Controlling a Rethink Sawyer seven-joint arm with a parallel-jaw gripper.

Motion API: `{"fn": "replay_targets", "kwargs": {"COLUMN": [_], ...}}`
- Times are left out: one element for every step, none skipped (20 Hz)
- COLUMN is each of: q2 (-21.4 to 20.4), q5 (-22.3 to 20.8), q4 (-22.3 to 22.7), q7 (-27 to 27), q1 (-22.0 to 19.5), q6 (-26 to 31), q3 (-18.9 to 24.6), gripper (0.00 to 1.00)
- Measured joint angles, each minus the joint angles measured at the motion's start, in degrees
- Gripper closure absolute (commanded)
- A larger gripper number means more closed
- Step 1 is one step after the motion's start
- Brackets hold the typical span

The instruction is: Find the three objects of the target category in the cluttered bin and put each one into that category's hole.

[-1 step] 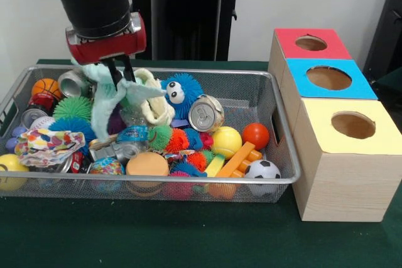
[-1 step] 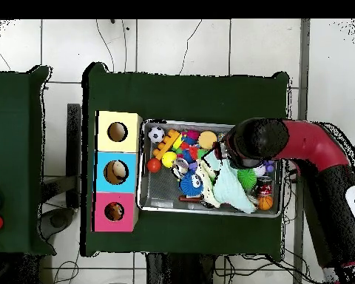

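Green felt on the desk (image 1: 188, 236) fills your foreground, and on it sits the wire mesh bin (image 1: 286, 155), crammed with balls, spiky rubber toys and drink cans. Beside the bin stands the wooden sorting box (image 1: 342, 180), its three holes framed in yellow, blue and red.

Your claw (image 1: 120, 70) is clamped on a pale mint cloth (image 1: 107, 101), which hangs off the black fingers (image 1: 129, 67) over the far left part of the bin, lifted clear of most of the clutter but with its lower folds down among the toys. That cloth looks like the piece you are sorting now; it is well apart from the box, with about half the bin between them.

As for progress, the overhead view shows something pale lying inside the blue hole (image 2: 116, 171) and something dark in the red hole (image 2: 115, 211), though you cannot tell what either is. A patterned cloth (image 1: 47, 142) lies at the bin's near left, possibly another of the same kind.

No brand or writing is legible on the silver can (image 1: 205, 114) or elsewhere.
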Motion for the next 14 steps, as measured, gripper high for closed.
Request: {"fn": "replay_targets", "kwargs": {"q2": [-0.30, -1.16, -1.56, -2.00, -2.44, -2.89, -3.18, -3.56, -4.21, -4.98, -5.24, -5.65, -6.06, -6.42], "q5": [0.15, 0.67, 0.95, 1.37, 1.78, 2.20, 2.57, 3.07, 4.08, 5.44, 5.90, 6.69, 7.47, 8.28], "q4": [0.03, 0.12, 0.22, 0.40, 0.59, 0.77, 0.94, 1.15, 1.54, 2.04, 2.23, 2.55, 2.87, 3.13], "q7": [0.00, 0.00, 0.00, 0.00, 0.00, 0.00, 0.00, 0.01, 0.01, 0.01, 0.01, 0.02, 0.02, 0.05], "q1": [0.16, 0.69, 0.95, 1.26, 1.57, 1.88, 2.13, 2.49, 3.22, 4.30, 4.69, 5.38, 6.08, 6.85], "q6": [0.00, 0.00, 0.01, 0.04, 0.07, 0.10, 0.13, 0.20, 0.32, 0.51, 0.55, 0.62, 0.69, 0.71], "q3": [0.00, 0.00, 0.00, -0.02, -0.03, -0.05, -0.08, -0.12, -0.24, -0.44, -0.51, -0.62, -0.73, -0.89], "gripper": [1.00, 1.00, 1.00, 1.00, 1.00, 1.00, 1.00, 1.00, 1.00, 1.00, 1.00, 1.00, 1.00, 1.00]}}
